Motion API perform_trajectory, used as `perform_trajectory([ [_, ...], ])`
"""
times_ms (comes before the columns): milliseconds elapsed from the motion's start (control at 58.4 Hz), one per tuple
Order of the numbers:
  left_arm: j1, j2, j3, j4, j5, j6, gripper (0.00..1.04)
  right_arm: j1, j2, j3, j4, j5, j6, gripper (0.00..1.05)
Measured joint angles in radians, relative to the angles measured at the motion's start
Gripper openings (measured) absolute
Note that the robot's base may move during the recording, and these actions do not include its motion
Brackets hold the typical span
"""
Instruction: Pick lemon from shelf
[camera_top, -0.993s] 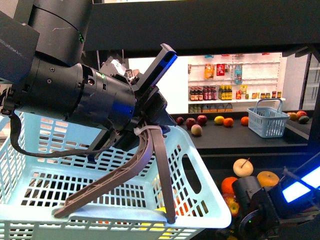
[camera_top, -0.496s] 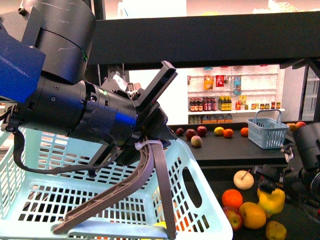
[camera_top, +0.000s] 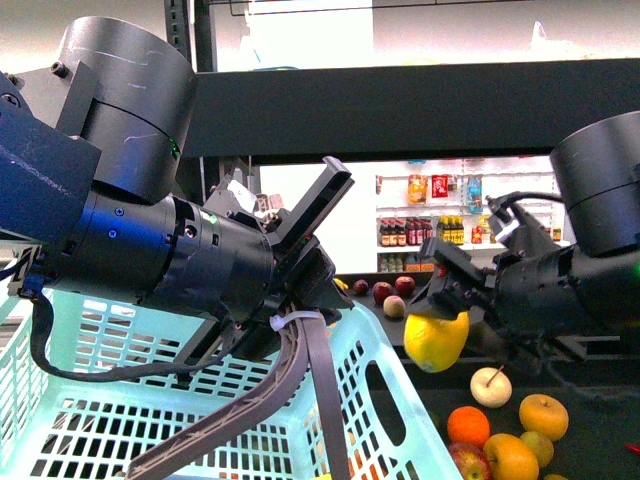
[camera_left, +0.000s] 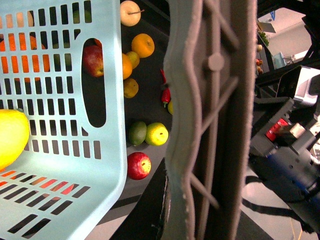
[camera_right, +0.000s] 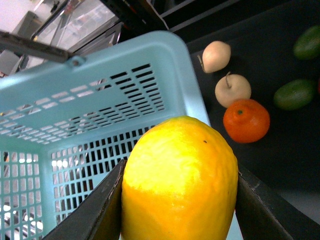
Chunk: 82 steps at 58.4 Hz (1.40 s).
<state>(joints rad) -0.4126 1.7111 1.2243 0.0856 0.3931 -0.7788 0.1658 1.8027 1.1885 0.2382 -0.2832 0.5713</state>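
Note:
My right gripper (camera_top: 440, 325) is shut on the bright yellow lemon (camera_top: 436, 340) and holds it in the air just right of the basket's rim, above the dark shelf deck (camera_top: 590, 420). In the right wrist view the lemon (camera_right: 179, 180) sits between both dark fingers (camera_right: 97, 212), close over the basket's corner. My left gripper (camera_top: 300, 300) is shut on the grey basket handle (camera_top: 300, 375) and holds up the pale blue basket (camera_top: 100, 400). The handle (camera_left: 210, 120) fills the left wrist view.
Loose fruit lies on the deck below the lemon: a pale stemmed fruit (camera_top: 490, 386), oranges (camera_top: 467, 425) and an apple (camera_top: 465, 462). More fruit sits on a far deck (camera_top: 383, 292). White wall shelves of bottles (camera_top: 440, 215) stand behind. A black upper deck (camera_top: 400, 100) hangs overhead.
My right arm has risen from low on the deck with the lemon and carried it left, up beside the basket's rim. The left arm and basket have shifted slightly.

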Motion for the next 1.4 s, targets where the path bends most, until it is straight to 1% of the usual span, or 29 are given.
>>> perform_trajectory([
  [205,0.000,0.000,0.000,0.000,0.000,0.000,0.12,0.080,0.014,-0.021,0.019,-0.002,0.002,0.54],
  [342,0.000,0.000,0.000,0.000,0.000,0.000,0.12,0.118,0.032,-0.021,0.026,0.000,-0.012,0.55],
  [394,0.000,0.000,0.000,0.000,0.000,0.000,0.12,0.130,0.042,-0.024,0.043,-0.002,-0.011,0.64],
  [428,0.000,0.000,0.000,0.000,-0.002,0.001,0.12,0.132,0.044,-0.026,0.051,-0.002,-0.012,0.68],
  [513,0.000,0.000,0.000,0.000,-0.002,0.000,0.12,0.134,0.046,-0.036,0.079,0.001,-0.018,0.81],
  [548,0.001,0.000,0.000,0.000,-0.001,0.000,0.12,0.133,0.046,-0.039,0.090,0.001,-0.018,0.85],
  [633,0.000,0.000,0.000,0.000,-0.003,-0.001,0.12,0.125,0.043,-0.055,0.125,0.005,-0.018,0.97],
  [650,0.000,0.000,0.000,0.000,-0.005,-0.002,0.12,0.124,0.043,-0.056,0.129,0.006,-0.018,0.98],
  [702,0.000,0.000,0.000,0.000,-0.003,-0.002,0.12,0.117,0.036,-0.062,0.143,0.012,-0.019,0.98],
  [873,0.000,0.000,0.000,0.000,0.000,0.000,0.12,0.076,-0.063,-0.115,0.184,0.078,-0.065,0.97],
  [976,0.000,0.000,0.000,0.000,0.001,0.000,0.12,0.024,-0.183,-0.173,0.203,0.142,-0.112,0.97],
  [1130,0.000,0.000,0.000,0.000,0.000,-0.002,0.12,-0.061,-0.415,-0.323,0.212,0.263,-0.250,0.97],
  [1181,0.000,0.000,0.000,0.000,0.000,-0.002,0.12,-0.079,-0.505,-0.391,0.196,0.294,-0.302,0.97],
  [1250,0.000,0.000,0.000,0.000,0.000,-0.002,0.12,-0.089,-0.701,-0.538,0.135,0.322,-0.387,0.97],
  [1352,0.000,0.000,0.000,0.000,0.000,-0.003,0.12,-0.095,-0.912,-0.663,0.018,0.371,-0.436,0.97],
  [1369,0.000,0.000,0.000,0.000,0.000,-0.003,0.12,-0.103,-0.954,-0.687,0.006,0.368,-0.447,0.97],
  [1404,0.000,0.000,0.000,0.000,0.000,-0.003,0.12,-0.132,-1.038,-0.742,0.010,0.317,-0.484,0.90],
])
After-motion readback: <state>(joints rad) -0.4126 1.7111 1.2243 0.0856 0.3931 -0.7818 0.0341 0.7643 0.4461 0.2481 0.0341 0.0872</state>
